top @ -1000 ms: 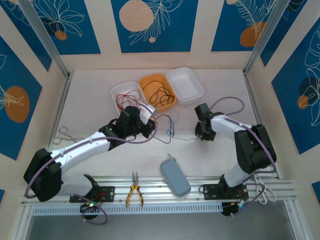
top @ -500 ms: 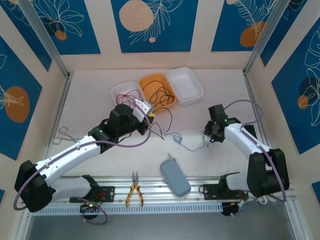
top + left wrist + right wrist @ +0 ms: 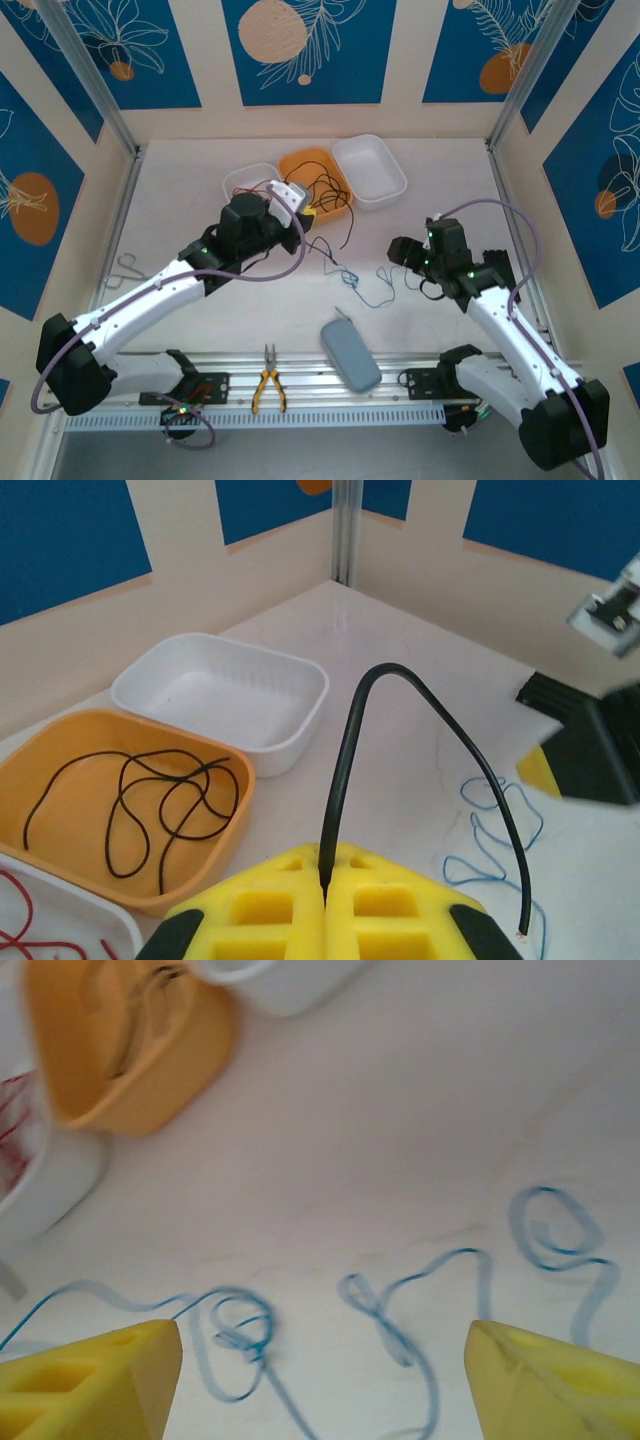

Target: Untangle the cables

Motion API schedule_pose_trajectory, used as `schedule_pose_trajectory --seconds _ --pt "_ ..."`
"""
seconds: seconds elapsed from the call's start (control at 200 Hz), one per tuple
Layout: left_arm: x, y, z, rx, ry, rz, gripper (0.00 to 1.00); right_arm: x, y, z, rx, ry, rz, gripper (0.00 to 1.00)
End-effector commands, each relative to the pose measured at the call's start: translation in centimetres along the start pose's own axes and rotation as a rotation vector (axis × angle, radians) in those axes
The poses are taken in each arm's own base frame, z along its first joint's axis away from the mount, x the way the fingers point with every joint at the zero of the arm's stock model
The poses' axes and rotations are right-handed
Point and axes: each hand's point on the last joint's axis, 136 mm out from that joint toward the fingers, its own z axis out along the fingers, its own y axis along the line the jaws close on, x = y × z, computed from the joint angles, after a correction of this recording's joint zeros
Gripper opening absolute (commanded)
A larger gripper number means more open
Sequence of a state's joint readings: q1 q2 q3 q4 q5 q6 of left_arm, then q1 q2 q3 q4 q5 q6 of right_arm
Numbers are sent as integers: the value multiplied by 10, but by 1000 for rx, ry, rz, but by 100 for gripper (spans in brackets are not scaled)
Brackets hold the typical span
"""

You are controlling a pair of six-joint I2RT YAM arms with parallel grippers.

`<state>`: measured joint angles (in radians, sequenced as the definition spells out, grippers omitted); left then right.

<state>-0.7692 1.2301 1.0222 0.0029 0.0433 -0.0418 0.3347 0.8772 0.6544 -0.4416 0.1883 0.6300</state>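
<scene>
My left gripper (image 3: 325,880) is shut on a black cable (image 3: 400,675), which arches up from the yellow fingers and ends free in the air. From above, the left gripper (image 3: 303,212) hovers by the orange tray (image 3: 296,160), and the black cable (image 3: 340,232) dangles from it. A light blue cable (image 3: 368,290) lies loose in loops on the table. My right gripper (image 3: 320,1380) stands open above the blue cable (image 3: 390,1300), holding nothing. Another black cable (image 3: 150,800) lies in the orange tray (image 3: 60,740). Red cables (image 3: 245,190) sit in the left white tray.
A white tray (image 3: 370,170) stands right of the orange one. A grey-blue case (image 3: 350,355) lies near the front rail, with yellow-handled pliers (image 3: 267,385) to its left. Metal forceps (image 3: 125,265) lie at the table's left edge.
My right gripper has opened and let go of the blue cable, which now lies slack. The left gripper has carried the black cable up toward the orange tray.
</scene>
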Motion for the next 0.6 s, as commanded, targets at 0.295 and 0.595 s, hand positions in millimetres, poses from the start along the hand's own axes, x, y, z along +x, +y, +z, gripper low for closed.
schedule_pose_trajectory --seconds 0.295,0.595 --pt "-55 -15 12 84 -44 -247 0 56 57 54 -258 80 -212 78" --pt "-77 -24 6 145 -90 -275 0 75 57 107 -222 160 -145 64"
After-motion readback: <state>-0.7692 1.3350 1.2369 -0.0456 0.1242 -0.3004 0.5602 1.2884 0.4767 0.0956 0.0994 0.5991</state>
